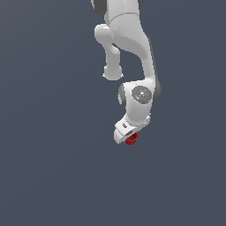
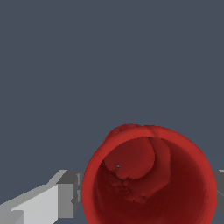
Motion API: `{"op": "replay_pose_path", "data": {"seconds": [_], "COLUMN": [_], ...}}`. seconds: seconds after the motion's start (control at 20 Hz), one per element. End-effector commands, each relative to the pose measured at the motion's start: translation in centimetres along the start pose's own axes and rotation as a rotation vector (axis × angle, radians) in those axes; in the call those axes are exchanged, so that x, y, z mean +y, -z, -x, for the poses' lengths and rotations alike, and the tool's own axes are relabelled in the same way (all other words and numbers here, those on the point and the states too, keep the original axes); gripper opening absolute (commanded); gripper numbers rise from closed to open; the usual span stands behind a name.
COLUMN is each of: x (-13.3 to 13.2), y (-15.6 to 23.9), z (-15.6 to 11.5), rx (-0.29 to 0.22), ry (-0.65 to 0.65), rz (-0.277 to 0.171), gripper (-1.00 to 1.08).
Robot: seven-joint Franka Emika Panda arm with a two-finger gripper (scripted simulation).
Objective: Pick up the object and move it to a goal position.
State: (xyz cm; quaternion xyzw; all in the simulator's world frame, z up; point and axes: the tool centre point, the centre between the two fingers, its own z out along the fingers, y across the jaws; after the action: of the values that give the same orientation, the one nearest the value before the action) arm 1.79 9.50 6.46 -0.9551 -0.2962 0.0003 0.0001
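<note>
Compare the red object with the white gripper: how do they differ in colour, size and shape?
Colour: the object is dark red, the gripper is white with grey fingers. Size: in the exterior view the object is much smaller than the gripper. Shape: the wrist view shows the object round and hollow, the fingers flat-sided and blocky. Shared: they sit together, the object between the fingers.

White robot arm over a plain dark grey-blue ground, with a small dark-red object at its tip.

The glossy white jointed arm [image 1: 132, 48] comes down from the top of the exterior view. Its white gripper [image 1: 128, 136] sits at the lower end, and the small dark-red stubby cylinder [image 1: 131, 139] shows at its tip, partly hidden by the gripper body. The wrist view shows the fingers on either side of the object.
</note>
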Motion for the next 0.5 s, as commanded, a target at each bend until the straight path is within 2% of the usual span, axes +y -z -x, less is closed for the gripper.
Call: {"op": "replay_pose_path", "data": {"seconds": [0.0,0.25,0.3,0.45], "x": [0.0,0.05,0.05,0.05], "y": [-1.11,-1.74,-1.74,-1.74], "z": [0.02,-0.1,-0.1,-0.1], "rx": [0.0,0.0,0.0,0.0], "ry": [0.001,0.002,0.002,0.002], "rz": [0.0,0.0,0.0,0.0], "gripper": [1.0,1.0,-1.0,-1.0]}}
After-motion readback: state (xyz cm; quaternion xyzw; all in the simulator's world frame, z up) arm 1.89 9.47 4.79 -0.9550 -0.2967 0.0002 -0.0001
